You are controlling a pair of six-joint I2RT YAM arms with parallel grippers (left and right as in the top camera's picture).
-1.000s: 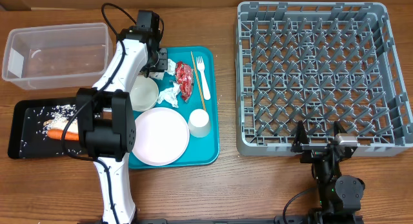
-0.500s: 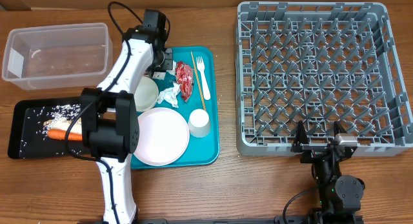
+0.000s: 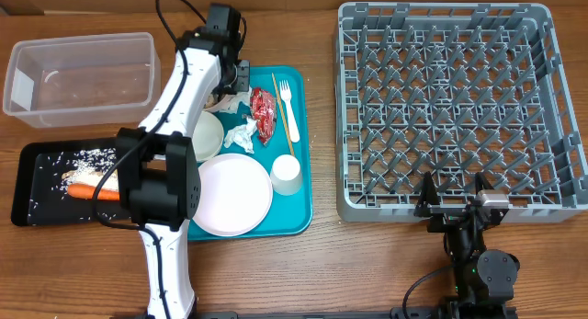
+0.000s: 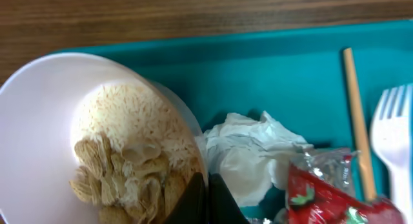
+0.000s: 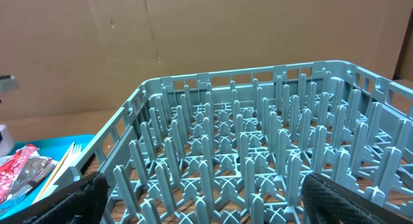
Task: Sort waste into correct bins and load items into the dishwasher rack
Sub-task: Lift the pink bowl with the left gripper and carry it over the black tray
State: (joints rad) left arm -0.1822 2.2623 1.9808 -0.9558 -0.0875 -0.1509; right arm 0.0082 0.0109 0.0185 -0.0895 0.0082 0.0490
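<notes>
At the far left corner of the teal tray (image 3: 301, 218), the left gripper (image 4: 205, 199) is closed. Its dark tips meet on the right-hand rim of the rice bowl (image 4: 45, 133), and the rim looks pinched between them. The bowl holds a mound of rice and tan food pieces and sits to the left of the tips.

Bare wood runs just beyond the tray's far edge. The clear tub (image 3: 84, 41) stands to the left across a strip of table. Nearer than the tub lies the black tray (image 3: 41, 176), holding the carrot (image 3: 87, 190) and scattered rice scraps (image 3: 87, 157). The left arm's white links cross above the black tray's right end and the teal tray's left edge.

Room is tight on the gripper's right. A crumpled napkin (image 4: 248, 153) lies against the bowl, and the red wrapper (image 4: 322, 198) is just beside it. Farther right, the wooden stick (image 4: 358, 121) and the fork (image 4: 393, 140) lie lengthwise on the tray floor.

On the near side an empty bowl (image 3: 204, 133), the plate (image 3: 230, 195) and the cup (image 3: 285, 175) fill most of the tray. A narrow strip of bare table separates the tray's right edge from the dishwasher rack (image 3: 342, 108).

The right gripper (image 3: 454, 198) rests with its jaws spread wide, reaching over the rack's near wall and well apart from the tray.
</notes>
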